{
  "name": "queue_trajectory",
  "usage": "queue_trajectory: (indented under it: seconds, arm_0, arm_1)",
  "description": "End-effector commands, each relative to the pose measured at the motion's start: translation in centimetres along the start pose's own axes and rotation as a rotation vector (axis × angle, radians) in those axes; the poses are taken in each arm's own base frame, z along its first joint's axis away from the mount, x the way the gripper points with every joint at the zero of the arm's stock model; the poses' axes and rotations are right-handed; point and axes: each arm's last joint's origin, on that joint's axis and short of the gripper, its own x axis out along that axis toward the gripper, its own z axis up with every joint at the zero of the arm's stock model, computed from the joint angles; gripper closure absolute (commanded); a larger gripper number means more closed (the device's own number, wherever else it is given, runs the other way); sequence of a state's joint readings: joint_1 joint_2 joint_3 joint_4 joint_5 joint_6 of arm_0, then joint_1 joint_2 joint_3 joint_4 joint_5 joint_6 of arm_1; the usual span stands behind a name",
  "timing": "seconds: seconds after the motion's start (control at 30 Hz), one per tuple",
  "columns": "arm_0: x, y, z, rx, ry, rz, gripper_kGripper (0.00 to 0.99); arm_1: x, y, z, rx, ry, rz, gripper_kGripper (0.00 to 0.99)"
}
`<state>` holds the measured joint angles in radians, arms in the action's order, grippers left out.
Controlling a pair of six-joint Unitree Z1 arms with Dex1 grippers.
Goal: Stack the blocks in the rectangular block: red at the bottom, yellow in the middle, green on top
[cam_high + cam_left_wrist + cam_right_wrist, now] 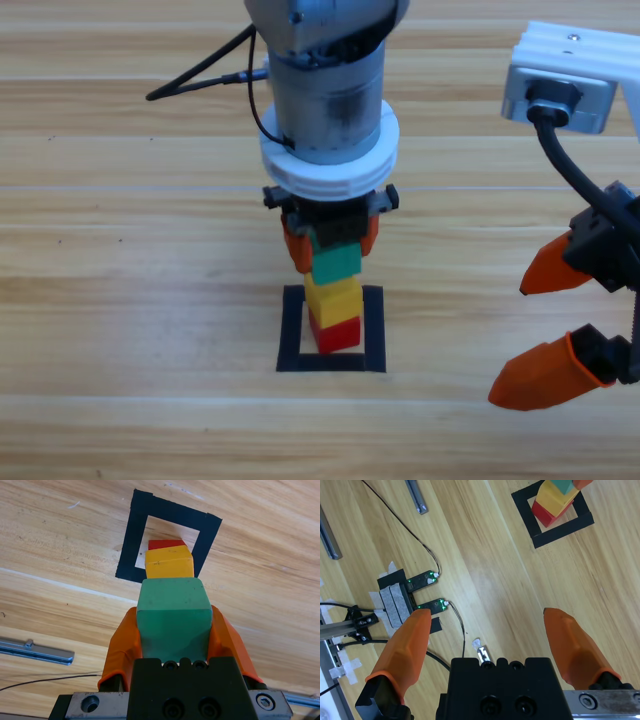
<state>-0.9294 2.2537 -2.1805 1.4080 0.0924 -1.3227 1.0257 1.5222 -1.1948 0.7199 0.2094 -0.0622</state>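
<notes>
The red cube stands inside the black tape square, and the yellow cube rests on it. Just behind and above the yellow cube is the green cube, with my left gripper shut on its sides from above. The left wrist view shows the green cube between the orange jaws of the left gripper, with yellow, red and the tape beyond it. My right gripper hangs open at the right, away from the stack.
A black cable runs off behind the left arm. Under the right gripper lie small boards with green lights, taped wires and a metal rail. Another rail shows in the left wrist view.
</notes>
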Motion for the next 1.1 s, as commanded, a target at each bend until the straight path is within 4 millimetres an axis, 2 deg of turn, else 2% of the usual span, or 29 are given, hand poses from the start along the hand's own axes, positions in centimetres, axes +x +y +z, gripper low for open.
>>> queue_trajectory:
  seconds: [0.03,0.37,1.1]
  arm_0:
    - [2.62,-1.15,-0.83,-0.007,0.023,0.052,0.935]
    - [3.26,-1.72,-0.77,-0.013,0.025,0.051,0.932]
    - [3.28,-0.85,-0.75,-0.007,0.031,0.079,0.932]
  arm_1:
    - [0.40,-0.39,-0.88,0.005,0.025,-0.014,0.002]
    - [0.40,-0.35,-0.87,0.004,0.024,-0.005,0.002]
    - [0.48,-0.30,-0.92,-0.001,0.028,0.008,0.002]
